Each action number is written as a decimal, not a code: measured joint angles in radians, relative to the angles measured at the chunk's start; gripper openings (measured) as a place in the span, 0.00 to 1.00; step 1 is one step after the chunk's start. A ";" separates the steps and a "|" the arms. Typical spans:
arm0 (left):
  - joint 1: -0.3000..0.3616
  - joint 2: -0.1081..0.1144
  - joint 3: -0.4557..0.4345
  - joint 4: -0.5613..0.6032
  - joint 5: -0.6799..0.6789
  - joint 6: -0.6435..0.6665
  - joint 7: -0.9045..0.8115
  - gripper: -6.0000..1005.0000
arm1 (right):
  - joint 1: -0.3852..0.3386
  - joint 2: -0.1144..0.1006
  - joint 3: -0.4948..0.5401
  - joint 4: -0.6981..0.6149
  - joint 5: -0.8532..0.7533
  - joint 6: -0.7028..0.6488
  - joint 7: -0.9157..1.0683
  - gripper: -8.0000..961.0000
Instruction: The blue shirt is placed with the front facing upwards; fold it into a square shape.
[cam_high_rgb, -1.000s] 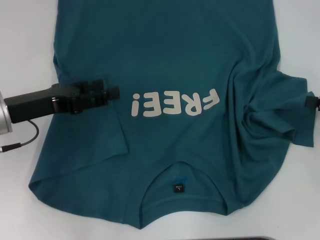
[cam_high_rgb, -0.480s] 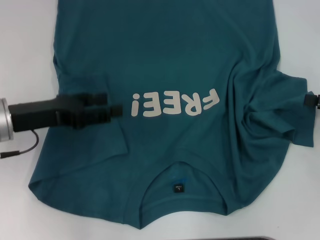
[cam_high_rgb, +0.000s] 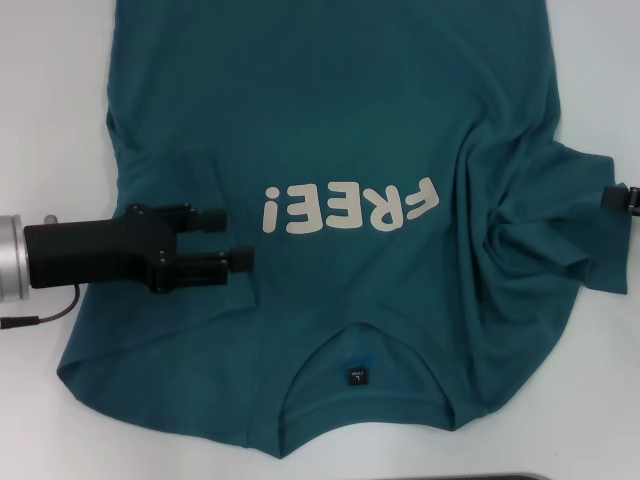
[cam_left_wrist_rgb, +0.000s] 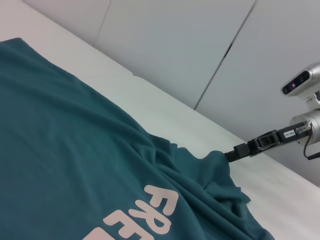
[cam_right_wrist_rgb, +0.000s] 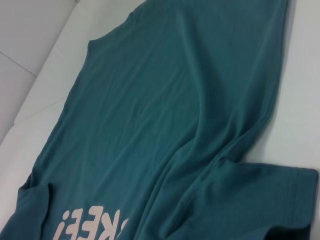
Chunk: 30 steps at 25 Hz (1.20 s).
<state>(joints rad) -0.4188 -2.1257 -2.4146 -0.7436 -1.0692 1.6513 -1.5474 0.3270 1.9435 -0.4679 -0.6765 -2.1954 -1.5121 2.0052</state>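
The blue shirt (cam_high_rgb: 340, 120) lies front up on the white table, with white "FREE!" lettering (cam_high_rgb: 350, 207) and its neck label (cam_high_rgb: 358, 377) toward me. My left gripper (cam_high_rgb: 232, 238) hovers over the shirt's left chest beside the lettering, open, with nothing between its fingers. My right gripper (cam_high_rgb: 614, 197) sits at the right edge, on the tip of the bunched right sleeve (cam_high_rgb: 540, 230). In the left wrist view the right gripper (cam_left_wrist_rgb: 236, 154) is shut on a raised peak of that sleeve. The right wrist view shows the shirt and parts of the table.
White table (cam_high_rgb: 50, 100) surrounds the shirt on both sides. A thin cable (cam_high_rgb: 40, 315) trails from the left arm near the shirt's left shoulder. A dark strip (cam_high_rgb: 500, 477) runs along the near edge. Grey wall panels (cam_left_wrist_rgb: 175, 45) stand behind the table.
My left gripper has moved toward the collar side of the shirt and its fingers have stayed open. The right gripper has barely shifted.
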 joint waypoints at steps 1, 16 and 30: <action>0.000 0.000 -0.001 0.000 0.000 -0.001 0.003 0.77 | 0.000 0.000 0.000 0.000 0.000 0.000 0.000 0.85; 0.000 0.000 -0.007 -0.001 -0.008 -0.001 0.017 0.76 | 0.035 0.032 -0.001 0.000 -0.037 0.036 0.000 0.83; -0.003 0.002 -0.009 -0.007 -0.010 0.004 0.014 0.76 | 0.029 0.036 0.034 -0.009 -0.030 -0.002 -0.017 0.50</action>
<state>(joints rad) -0.4217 -2.1240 -2.4237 -0.7501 -1.0789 1.6551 -1.5334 0.3564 1.9791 -0.4343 -0.6852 -2.2255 -1.5143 1.9878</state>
